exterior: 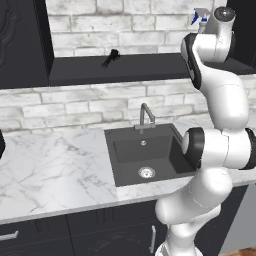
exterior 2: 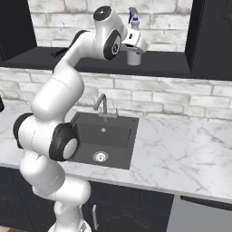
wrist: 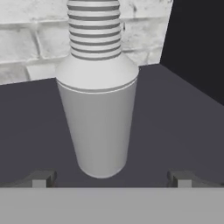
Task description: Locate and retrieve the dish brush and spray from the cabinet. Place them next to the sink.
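Note:
The spray, a grey bottle with a ribbed white neck, stands upright on the black cabinet shelf. My gripper is open, with one fingertip on each side of the bottle's base and apart from it. From the right base view, the gripper is at the spray near the shelf's right end. The spray's blue nozzle peeks out behind my arm. The black dish brush lies further left on the shelf. The dark sink with its steel faucet sits below in the marble.
The cabinet's tall dark side panel rises just right of the spray. A brick wall backs the shelf and the white marble counter. Dark fronts with silver handles run below the counter. A dark object sits at the counter's left edge.

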